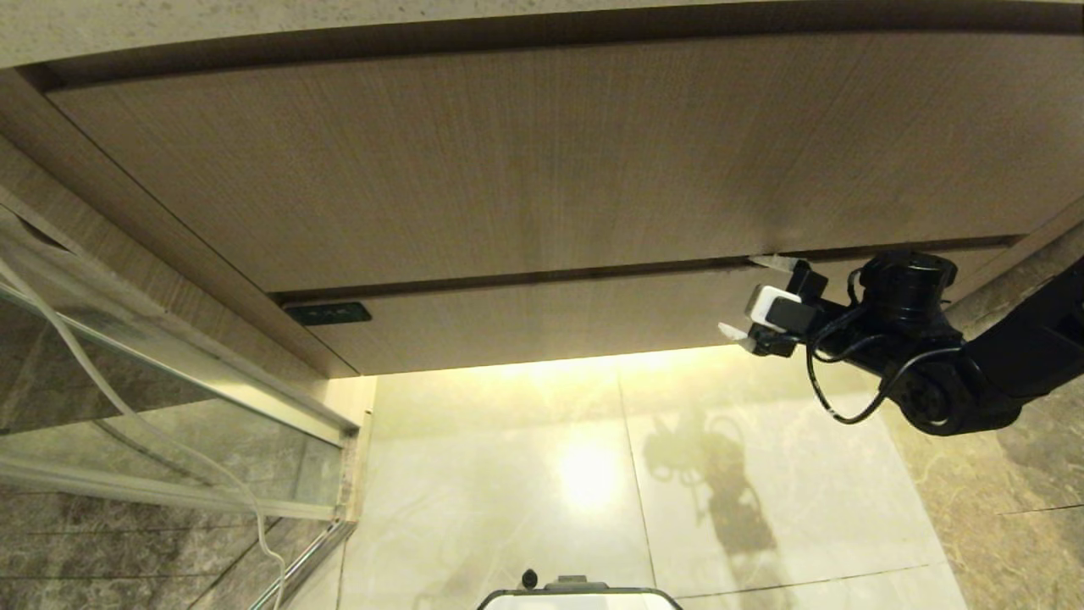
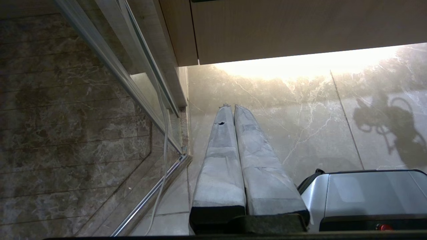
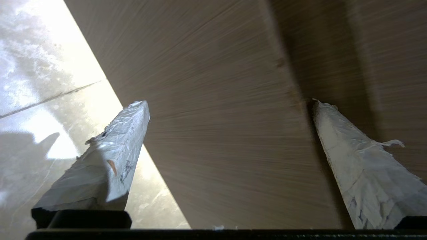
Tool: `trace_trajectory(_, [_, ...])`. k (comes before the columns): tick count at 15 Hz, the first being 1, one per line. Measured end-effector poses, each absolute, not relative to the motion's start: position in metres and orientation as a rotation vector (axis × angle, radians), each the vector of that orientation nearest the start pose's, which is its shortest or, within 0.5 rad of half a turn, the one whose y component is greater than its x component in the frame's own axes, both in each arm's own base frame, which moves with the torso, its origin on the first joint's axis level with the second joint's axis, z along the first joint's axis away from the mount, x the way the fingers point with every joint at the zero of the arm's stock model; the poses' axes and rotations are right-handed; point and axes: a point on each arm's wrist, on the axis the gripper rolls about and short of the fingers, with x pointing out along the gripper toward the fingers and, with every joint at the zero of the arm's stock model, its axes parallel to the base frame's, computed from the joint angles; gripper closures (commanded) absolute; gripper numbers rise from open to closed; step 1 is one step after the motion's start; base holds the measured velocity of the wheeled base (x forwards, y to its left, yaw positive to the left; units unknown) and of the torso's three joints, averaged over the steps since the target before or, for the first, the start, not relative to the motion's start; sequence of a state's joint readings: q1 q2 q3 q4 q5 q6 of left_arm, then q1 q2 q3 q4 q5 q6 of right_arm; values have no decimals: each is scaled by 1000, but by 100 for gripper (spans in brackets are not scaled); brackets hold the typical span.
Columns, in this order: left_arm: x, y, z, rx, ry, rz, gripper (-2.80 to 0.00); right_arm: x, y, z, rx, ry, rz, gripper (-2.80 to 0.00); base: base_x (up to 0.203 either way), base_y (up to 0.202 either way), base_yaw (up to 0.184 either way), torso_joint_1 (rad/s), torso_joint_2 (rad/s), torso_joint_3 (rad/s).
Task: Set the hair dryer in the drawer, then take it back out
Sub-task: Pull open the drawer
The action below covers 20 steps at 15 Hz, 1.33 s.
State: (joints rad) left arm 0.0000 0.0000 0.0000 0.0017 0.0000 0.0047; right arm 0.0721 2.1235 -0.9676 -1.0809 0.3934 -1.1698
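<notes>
The hair dryer is out of view. The drawer (image 1: 550, 322) is shut, and only its narrow light-brown wood-grain strip front shows under the much taller front panel (image 1: 508, 169). My right gripper (image 1: 752, 296) is open at the strip's right end. One fingertip is at the dark seam above the strip and the other is by its lower edge. In the right wrist view the strip front (image 3: 217, 133) fills the space between the two white-wrapped fingers (image 3: 113, 160) of the right gripper (image 3: 228, 103), which holds nothing. My left gripper (image 2: 231, 107) is shut and empty, parked low and pointing at the floor.
A glass shower door with a metal rail (image 1: 169, 398) and a hanging white cord (image 1: 127, 415) stands at the left. Pale marble floor (image 1: 508, 491) glows under the cabinet. A small dark plate (image 1: 326, 313) sits at the strip's left end. The robot's base (image 2: 367, 196) shows near the left gripper.
</notes>
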Motion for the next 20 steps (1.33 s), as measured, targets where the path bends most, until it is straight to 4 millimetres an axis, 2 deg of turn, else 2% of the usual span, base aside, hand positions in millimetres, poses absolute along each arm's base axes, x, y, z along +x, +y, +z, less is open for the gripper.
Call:
trace_trajectory(9, [-23,0,75,4,1,0,0,413,29,98,-1153,-160,450,-280,0,0,0,0,0,0])
trace_trajectory(12, [-23,0,75,5,2,0,0,413,23,90,-1156,-75,476,-280,0,0,0,0,0,0])
trace_trajectory(20, [-23,0,75,5,2,0,0,402,8,92,-1154,54,480,-280,0,0,0,0,0,0])
